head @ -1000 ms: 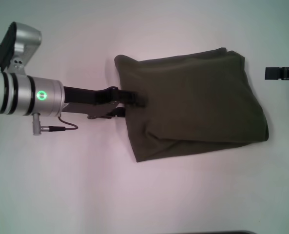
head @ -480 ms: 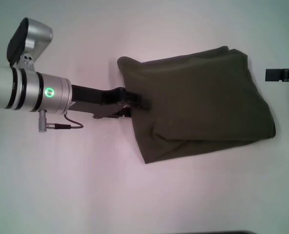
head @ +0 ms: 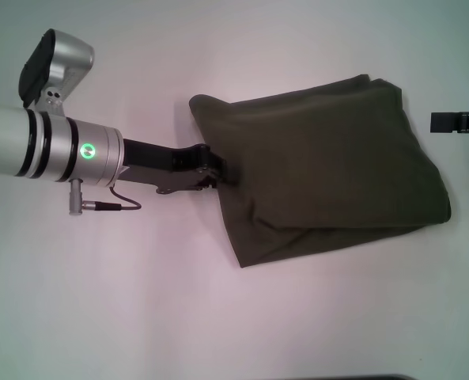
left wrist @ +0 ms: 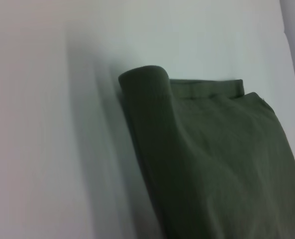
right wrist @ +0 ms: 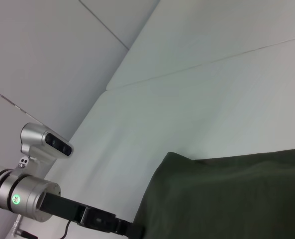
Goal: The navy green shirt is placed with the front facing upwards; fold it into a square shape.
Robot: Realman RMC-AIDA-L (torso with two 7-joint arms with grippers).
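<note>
The navy green shirt [head: 329,158] lies folded into a rough rectangle on the white table [head: 179,317], plain olive side up; no lettering shows. My left gripper [head: 221,170] reaches in from the left and is shut on the shirt's left edge about halfway along it. In the left wrist view the shirt [left wrist: 212,164] fills the lower right of the frame, its near edge bulging up in a rounded fold. The right wrist view shows the shirt [right wrist: 237,199] and the left gripper [right wrist: 132,230] at its edge. Only the black tip of my right gripper [head: 459,121] shows, at the far right, apart from the shirt.
The left arm's silver wrist with a green light [head: 88,149] and a thin cable [head: 111,206] hangs over the table's left part. A dark edge [head: 376,378] runs along the table's front. Pale wall panels [right wrist: 48,59] stand behind the table.
My left gripper has moved to the right, and the shirt's left edge and lower corners have shifted right with it. The right gripper has not moved.
</note>
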